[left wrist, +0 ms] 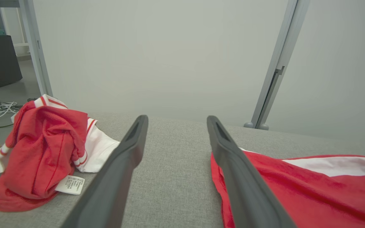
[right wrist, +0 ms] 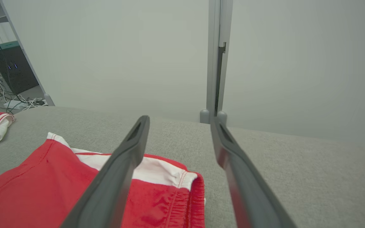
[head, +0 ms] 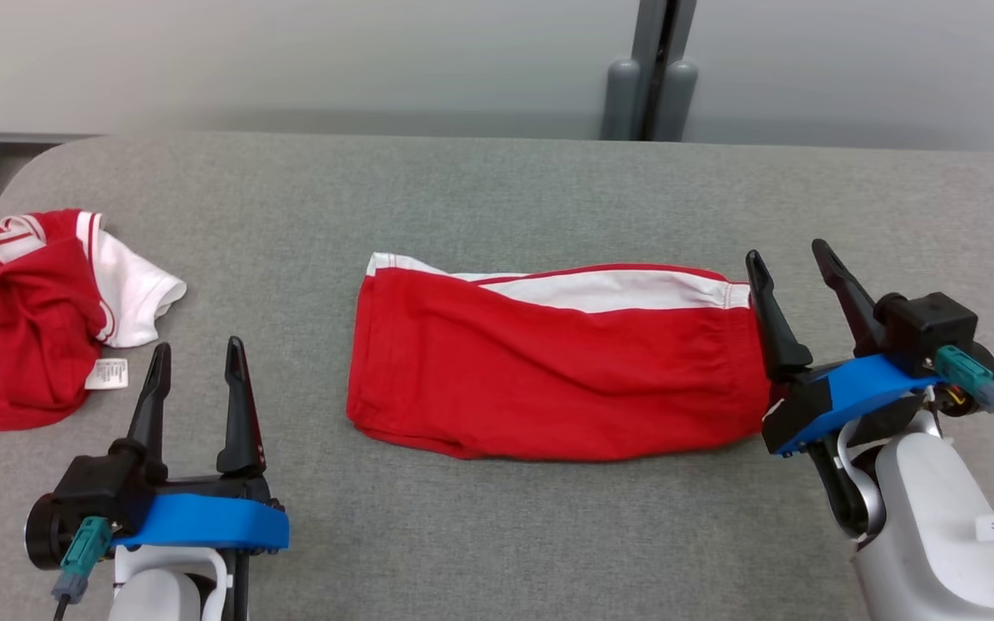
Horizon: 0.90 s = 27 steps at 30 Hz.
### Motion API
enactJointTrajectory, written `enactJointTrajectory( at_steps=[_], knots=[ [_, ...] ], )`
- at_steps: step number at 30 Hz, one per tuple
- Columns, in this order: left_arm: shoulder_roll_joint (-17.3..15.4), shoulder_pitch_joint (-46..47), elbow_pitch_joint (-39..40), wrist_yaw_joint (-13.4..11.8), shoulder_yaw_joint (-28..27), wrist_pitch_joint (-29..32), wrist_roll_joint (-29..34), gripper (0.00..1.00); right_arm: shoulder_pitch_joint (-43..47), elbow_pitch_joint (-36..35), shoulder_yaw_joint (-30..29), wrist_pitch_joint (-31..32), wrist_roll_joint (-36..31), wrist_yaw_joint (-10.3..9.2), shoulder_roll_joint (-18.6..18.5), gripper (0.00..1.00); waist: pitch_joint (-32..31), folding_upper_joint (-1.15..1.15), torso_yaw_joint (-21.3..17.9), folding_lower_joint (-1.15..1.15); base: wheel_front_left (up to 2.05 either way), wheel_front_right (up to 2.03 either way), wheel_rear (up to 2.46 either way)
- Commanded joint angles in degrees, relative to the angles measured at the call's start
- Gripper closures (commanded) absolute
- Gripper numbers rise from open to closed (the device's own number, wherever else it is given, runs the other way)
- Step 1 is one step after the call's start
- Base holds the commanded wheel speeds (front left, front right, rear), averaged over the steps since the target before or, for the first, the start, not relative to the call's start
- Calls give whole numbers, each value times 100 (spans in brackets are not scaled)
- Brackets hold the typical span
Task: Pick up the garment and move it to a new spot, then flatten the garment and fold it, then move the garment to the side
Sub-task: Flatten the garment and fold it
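A red garment point(head: 549, 362) with a white stripe along its far edge lies folded flat in the middle of the grey table; it also shows as the red garment point(left wrist: 312, 186) and the red garment point(right wrist: 59, 186) in the wrist views. My right gripper point(head: 789, 259) stands open at the garment's right end, just off the elastic waistband, with nothing between its fingers. My left gripper point(head: 198, 349) is open too, near the front left of the table, apart from the garment's left end.
A crumpled red and white piece of clothing point(head: 31, 302) with a white label lies at the table's left edge. The grey table point(head: 497, 190) ends at a pale wall with a grey post point(head: 651, 78) behind.
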State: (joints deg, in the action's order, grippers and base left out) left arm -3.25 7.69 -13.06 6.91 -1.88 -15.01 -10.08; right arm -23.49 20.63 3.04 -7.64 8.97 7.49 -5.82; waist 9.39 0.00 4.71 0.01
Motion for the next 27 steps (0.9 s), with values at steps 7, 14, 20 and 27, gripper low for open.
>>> enactJointTrajectory(
  at_steps=[7,14,20,27],
  knots=[
    [33,210,8,27,113,-22,-99,0,-284,1345,-152,-79,-135,1,-83,0,225,0,286,-1,0,0,0],
    [37,224,-18,28,156,-20,-199,0,-156,2331,-180,-363,116,1,-4,0,310,0,358,-1,0,0,0],
    [38,270,-34,-3,216,-20,-245,0,-124,2794,48,-427,629,1,154,0,324,0,346,-1,0,0,0],
    [38,324,-52,-3,245,-20,-273,0,-276,2898,451,-532,1214,2,211,100,337,0,282,-1,0,0,0]
  ],
)
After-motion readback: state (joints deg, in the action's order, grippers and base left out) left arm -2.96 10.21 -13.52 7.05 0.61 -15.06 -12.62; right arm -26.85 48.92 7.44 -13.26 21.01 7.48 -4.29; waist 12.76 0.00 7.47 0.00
